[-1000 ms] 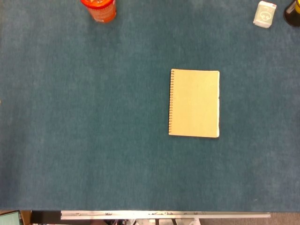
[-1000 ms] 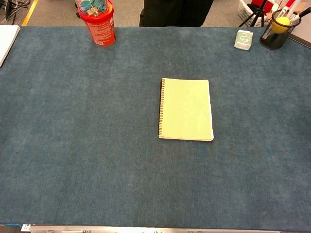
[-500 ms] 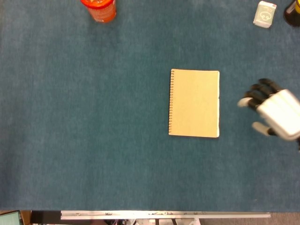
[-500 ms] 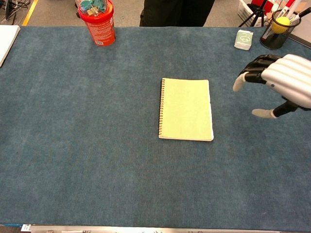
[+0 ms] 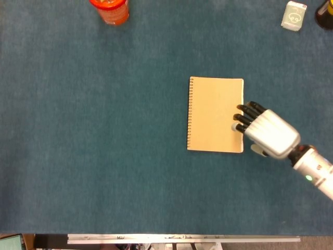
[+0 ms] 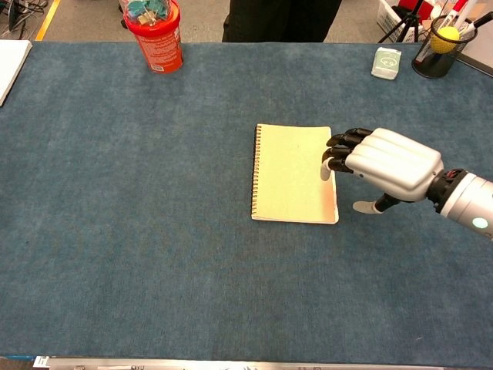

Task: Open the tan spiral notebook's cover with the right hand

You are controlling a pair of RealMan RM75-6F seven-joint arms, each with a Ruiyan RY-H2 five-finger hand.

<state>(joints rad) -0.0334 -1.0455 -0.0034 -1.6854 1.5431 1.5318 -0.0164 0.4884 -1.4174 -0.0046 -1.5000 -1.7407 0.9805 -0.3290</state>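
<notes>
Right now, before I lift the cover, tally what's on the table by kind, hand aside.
Notebooks: 1, the tan spiral notebook, closed
Red containers: 1, the red tub
Small white boxes: 1, the white box
Mesh cups: 1, the black mesh cup
White flat items: 1, the white sheet at the left edge
Total: 5

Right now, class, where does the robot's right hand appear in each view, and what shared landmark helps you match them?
Head view: right hand right of centre, fingertips over the notebook's right edge.
Chest view: right hand at middle right, fingertips at that same edge.
Shared landmark: the orange cup at upper left.
</notes>
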